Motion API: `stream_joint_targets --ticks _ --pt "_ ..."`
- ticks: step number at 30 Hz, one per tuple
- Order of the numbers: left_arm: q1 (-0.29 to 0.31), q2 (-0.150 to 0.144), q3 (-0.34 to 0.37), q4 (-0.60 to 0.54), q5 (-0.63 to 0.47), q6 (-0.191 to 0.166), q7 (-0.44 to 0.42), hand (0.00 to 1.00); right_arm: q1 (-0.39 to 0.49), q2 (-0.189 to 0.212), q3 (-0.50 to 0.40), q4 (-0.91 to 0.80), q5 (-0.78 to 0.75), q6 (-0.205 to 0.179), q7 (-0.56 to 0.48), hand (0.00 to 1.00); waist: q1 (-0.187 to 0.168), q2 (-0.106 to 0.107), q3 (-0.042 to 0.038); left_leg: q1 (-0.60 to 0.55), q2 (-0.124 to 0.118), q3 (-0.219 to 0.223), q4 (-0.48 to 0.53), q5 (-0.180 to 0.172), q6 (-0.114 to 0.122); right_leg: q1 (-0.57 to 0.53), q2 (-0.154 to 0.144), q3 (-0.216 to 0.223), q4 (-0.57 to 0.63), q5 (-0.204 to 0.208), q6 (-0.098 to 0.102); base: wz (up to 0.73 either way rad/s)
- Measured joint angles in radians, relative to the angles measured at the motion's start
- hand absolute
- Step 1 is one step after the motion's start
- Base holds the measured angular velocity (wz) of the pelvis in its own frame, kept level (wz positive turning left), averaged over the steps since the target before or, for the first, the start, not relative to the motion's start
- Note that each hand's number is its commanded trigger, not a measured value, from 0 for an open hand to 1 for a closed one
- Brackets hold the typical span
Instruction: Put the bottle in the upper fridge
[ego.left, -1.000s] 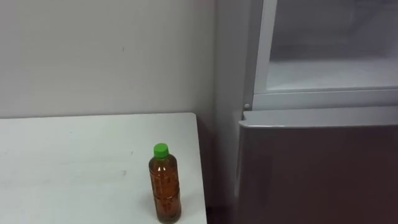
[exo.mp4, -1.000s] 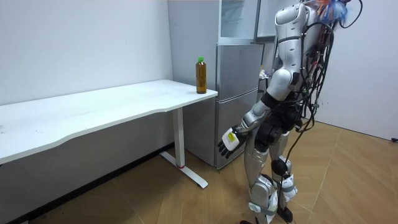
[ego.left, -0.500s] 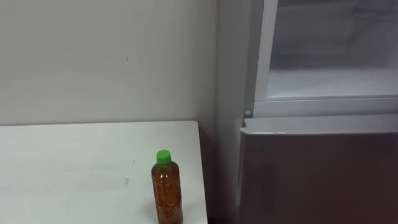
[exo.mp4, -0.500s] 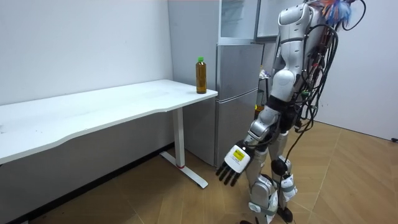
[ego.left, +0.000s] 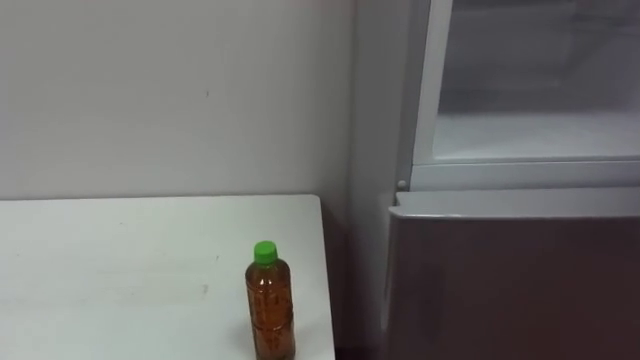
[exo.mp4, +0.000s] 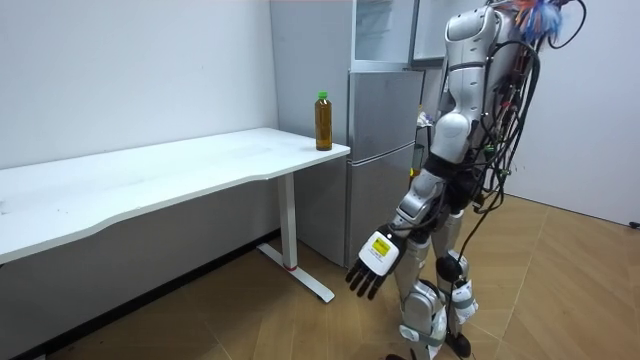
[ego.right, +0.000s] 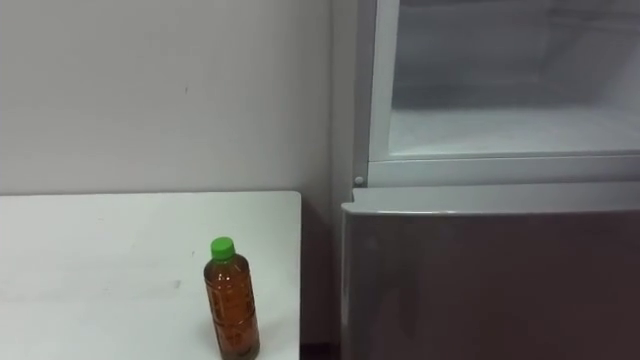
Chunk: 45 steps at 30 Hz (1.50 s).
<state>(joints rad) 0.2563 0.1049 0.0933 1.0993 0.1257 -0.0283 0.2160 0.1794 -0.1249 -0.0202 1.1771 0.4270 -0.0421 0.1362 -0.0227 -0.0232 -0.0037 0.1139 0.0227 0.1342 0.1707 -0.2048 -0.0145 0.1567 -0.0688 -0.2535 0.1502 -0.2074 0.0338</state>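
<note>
Lower than a second ago, the robot's left hand now hangs beside its thigh on a straightened, slightly forward-swung arm, and it has barely shifted in the last half second. Its back faces the room camera, and the fingers are spread loosely and straight, pointing down at the wood floor, holding nothing. The robot stands upright on that floor, just right of the bench's end and in front of the fridge.

Beyond the hand, the long white flat-topped bench runs off to the left. At its near right corner, close to the right edge, stands the green-capped clear plastic bottle of brown liquid. It is upright, its long axis vertical and its cap on top, with nothing touching it; it stands where it did earlier.

Right of the bench rises the tall silver-grey fridge. Its lower door is closed, while the upper compartment stands open, showing a pale white interior. Farthest back is the plain white wall.
</note>
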Motion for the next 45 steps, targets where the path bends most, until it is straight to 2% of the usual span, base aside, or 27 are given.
stream_joint_targets --ticks 9,11,17,25,26,27,29,30,32,38,45 --pt "-0.002 0.000 -0.001 0.002 -0.017 -0.043 0.000 0.00 -0.012 -0.001 0.001 -0.118 0.000 -0.013 0.033 0.00 0.004 0.001 0.0003 -0.001 0.000 0.001 -0.001 0.000 0.000 -0.007 0.000 0.003 0.000 0.000 0.000 0.00" --pt "0.002 0.000 0.000 0.003 -0.015 -0.044 -0.003 0.00 0.004 -0.003 0.014 -0.213 -0.004 -0.007 0.033 0.00 0.005 0.000 0.0003 -0.009 0.000 0.001 -0.001 0.000 0.000 -0.011 0.000 0.004 0.004 0.000 0.000 0.00" --pt "0.005 0.001 -0.001 -0.001 -0.016 -0.046 -0.015 0.00 0.006 -0.001 0.055 -0.483 -0.003 -0.023 0.078 0.00 0.007 -0.002 0.0000 -0.032 0.000 -0.003 0.014 0.000 0.000 -0.020 -0.001 -0.005 0.003 0.001 0.000 0.04" --pt "0.002 0.009 -0.017 -0.020 -0.013 -0.044 -0.044 0.00 -0.002 -0.004 0.075 -0.686 -0.003 -0.024 0.098 0.00 0.019 -0.003 -0.0023 -0.046 0.000 -0.010 0.019 0.000 0.000 -0.029 -0.001 -0.017 0.002 0.001 -0.001 0.03" --pt "0.001 0.015 -0.019 -0.020 -0.013 -0.044 -0.053 0.00 -0.001 -0.004 0.077 -0.710 -0.002 -0.023 0.099 0.00 0.028 -0.011 -0.0032 -0.044 0.000 -0.011 0.019 0.000 0.000 -0.026 -0.001 -0.018 0.002 0.002 -0.001 0.00" --pt "0.001 0.019 -0.019 -0.020 -0.014 -0.044 -0.055 0.00 -0.001 -0.003 0.081 -0.739 0.000 -0.022 0.103 0.00 0.032 -0.004 -0.0004 -0.038 0.000 -0.011 0.018 0.000 0.000 -0.019 -0.001 -0.019 0.002 0.002 -0.001 0.00" --pt "0.005 0.022 -0.019 -0.019 -0.014 -0.044 -0.056 0.00 -0.001 -0.005 0.084 -0.801 0.000 -0.021 0.108 0.00 0.040 -0.009 0.0051 -0.036 0.000 -0.011 0.018 0.000 0.000 -0.018 -0.001 -0.019 0.001 0.001 -0.001 0.00" --pt "0.003 0.022 -0.018 -0.020 -0.013 -0.044 -0.057 0.00 -0.001 -0.005 0.084 -0.844 0.002 -0.021 0.111 0.00 0.048 -0.010 0.0035 -0.040 0.000 -0.011 0.018 0.000 0.000 -0.022 -0.001 -0.018 0.001 0.001 -0.001 0.00" --pt "0.002 0.023 -0.019 -0.021 -0.013 -0.044 -0.057 0.00 -0.003 -0.005 0.085 -0.891 0.007 -0.022 0.131 0.00 0.056 -0.009 0.0011 -0.045 0.000 -0.011 0.018 0.000 0.000 -0.028 -0.001 -0.018 0.003 0.002 -0.001 0.00" --pt "0.019 0.024 -0.023 -0.051 -0.011 -0.044 -0.060 0.00 -0.004 -0.005 0.087 -1.013 0.005 -0.022 0.167 0.00 0.076 -0.010 0.0004 -0.068 0.000 -0.013 0.026 0.000 0.000 -0.035 -0.001 -0.022 0.004 0.003 -0.002 0.02" --pt "0.005 0.026 -0.039 -0.051 -0.002 -0.044 -0.073 0.00 -0.038 -0.008 0.087 -1.073 0.006 -0.022 0.169 0.00 0.084 -0.002 0.0041 -0.075 0.000 -0.015 0.029 0.000 0.000 -0.038 -0.002 -0.029 0.010 0.003 -0.002 0.01"
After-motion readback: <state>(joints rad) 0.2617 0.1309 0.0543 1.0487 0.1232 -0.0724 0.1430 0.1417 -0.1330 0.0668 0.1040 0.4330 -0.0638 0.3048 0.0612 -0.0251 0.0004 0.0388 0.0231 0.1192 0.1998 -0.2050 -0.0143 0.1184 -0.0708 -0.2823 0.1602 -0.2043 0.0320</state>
